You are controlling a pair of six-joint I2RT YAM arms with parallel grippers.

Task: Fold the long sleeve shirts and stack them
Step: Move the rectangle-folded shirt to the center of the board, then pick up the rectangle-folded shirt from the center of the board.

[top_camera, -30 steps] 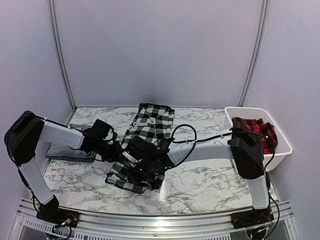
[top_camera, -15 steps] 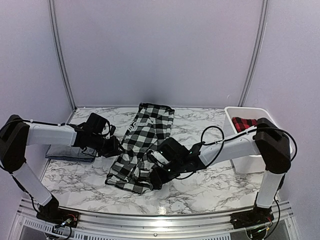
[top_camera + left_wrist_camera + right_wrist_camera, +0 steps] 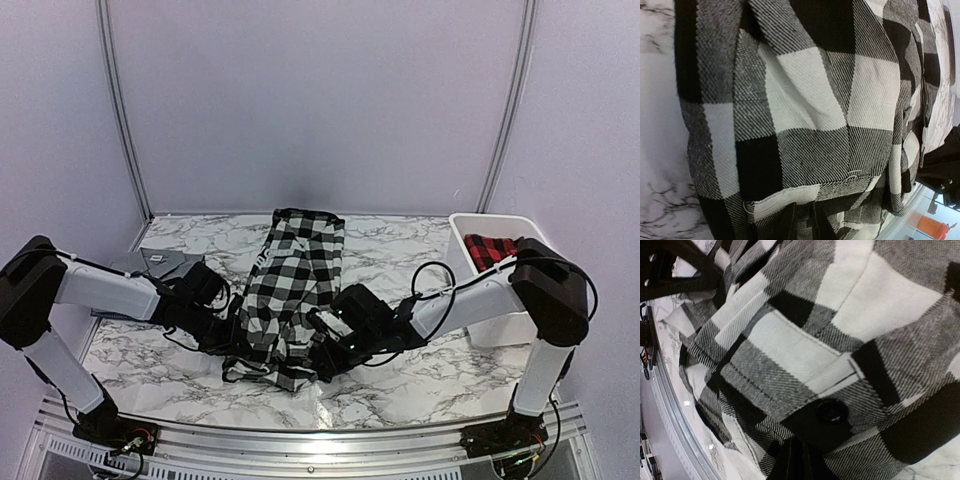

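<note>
The left gripper (image 3: 230, 328) and right gripper (image 3: 320, 350) each clenched the black-and-white flannel shirt (image 3: 297, 262), seemingly soft and limp, best held by its near edge.

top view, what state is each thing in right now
black-and-white checked shirt, laid out lengthwise, near end bunched
white bin, upright, holding cloth
red-and-black checked shirt, crumpled in the white bin
grey shirt, lying flat, not held
left gripper, jaws shut on the black-and-white checked shirt
right gripper, jaws shut on the same shirt

White bin (image 3: 497, 326), marble table (image 3: 420, 392)
</note>
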